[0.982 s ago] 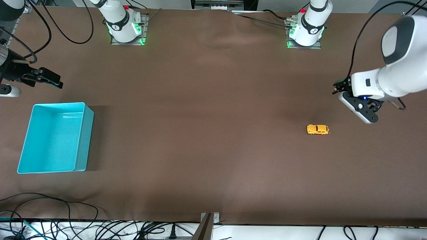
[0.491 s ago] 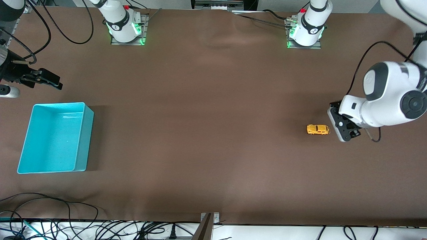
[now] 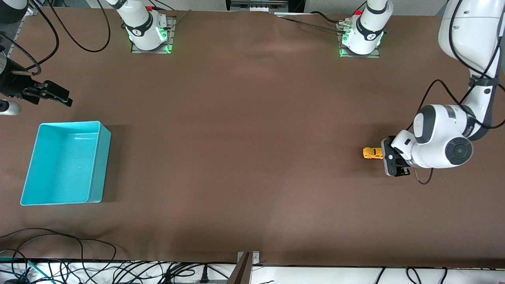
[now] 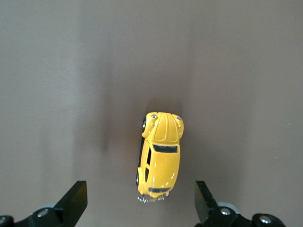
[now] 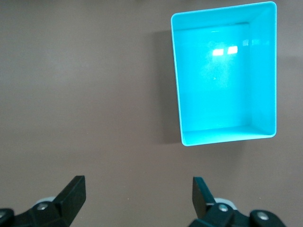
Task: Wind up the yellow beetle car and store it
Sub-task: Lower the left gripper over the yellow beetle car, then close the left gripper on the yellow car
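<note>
A: Step?

B: Approach for the pick. The left gripper (image 3: pixel 388 159) is hanging over one end of the yellow beetle car (image 3: pixel 371 153), fingers (image 4: pixel 75 201) spread wide, nothing in them. The car is sitting on its wheels on the brown table (image 3: pixel 252 157), toward the left arm's end, roughly 3 o'clock from the table's middle in the front view.

A: Any contact?

B: None showing. In the left wrist view the car (image 4: pixel 159 156) is lying between the two fingers with bare table on both flanks, long axis running along the gap.

A: Right side?

B: The right gripper (image 3: pixel 49 92) is waiting, released, near the turquoise bin (image 3: pixel 98 165). The bin is sitting at about 9 o'clock, well apart from the car, looking empty.

A: Next move?

B: My read: drop straight down, centre on the body, pinch across its flanks. It's tiny and rounded, so an off-centre squeeze risks squirting it out. Winding and storing are not yet begun.
</note>
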Controlling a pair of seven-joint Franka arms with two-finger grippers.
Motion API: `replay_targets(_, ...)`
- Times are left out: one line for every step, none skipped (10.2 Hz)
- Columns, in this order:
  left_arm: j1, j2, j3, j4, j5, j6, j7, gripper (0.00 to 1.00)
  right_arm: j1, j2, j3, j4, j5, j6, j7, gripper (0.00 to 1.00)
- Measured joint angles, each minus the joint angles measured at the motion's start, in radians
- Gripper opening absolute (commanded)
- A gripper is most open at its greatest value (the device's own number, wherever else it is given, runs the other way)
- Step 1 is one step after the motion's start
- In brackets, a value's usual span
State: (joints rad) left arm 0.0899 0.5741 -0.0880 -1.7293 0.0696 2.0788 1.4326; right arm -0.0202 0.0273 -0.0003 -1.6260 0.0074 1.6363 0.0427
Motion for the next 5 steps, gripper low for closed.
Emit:
replay_targets(0.000, 0.007, -0.003, -0.030, 0.013, 0.050, 0.019, 1.00, 0.000, 0.000, 0.000, 0.006, 0.000, 0.000, 0.000, 1.00)
replay_targets(0.000, 0.008, -0.004, -0.068, 0.013, 0.101, 0.045, 1.00, 0.000, 0.000, 0.000, 0.011, 0.000, 0.000, 0.000, 1.00)
replay_targets(0.002, 0.009, -0.004, -0.104, 0.013, 0.135, 0.058, 1.00, 0.000, 0.000, 0.001, 0.013, 0.000, -0.001, 0.000, 1.00)
replay_targets(0.008, 0.008, -0.005, -0.132, 0.014, 0.157, 0.068, 1.00, 0.001, 0.000, 0.001, 0.013, 0.000, -0.003, 0.000, 1.00)
replay_targets(0.014, 0.006, -0.009, -0.151, 0.014, 0.174, 0.072, 0.98, 0.000, 0.000, 0.001, 0.013, 0.000, -0.008, 0.000, 1.00)
